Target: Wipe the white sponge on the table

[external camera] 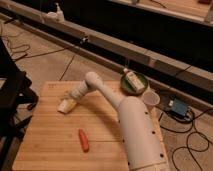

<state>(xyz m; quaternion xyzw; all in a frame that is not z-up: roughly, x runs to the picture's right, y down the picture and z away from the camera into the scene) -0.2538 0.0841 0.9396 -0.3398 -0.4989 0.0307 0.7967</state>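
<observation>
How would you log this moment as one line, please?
gripper: at white sponge | sponge: on table, far-left in view | carrot: near-centre, apart

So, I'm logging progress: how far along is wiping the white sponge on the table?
Done: the gripper is at the white sponge, on the table's far half. In hand: it seems to touch the sponge; a grip can't be confirmed. Left: the wiping strokes themselves; no wiped streak shows on the wood.
</observation>
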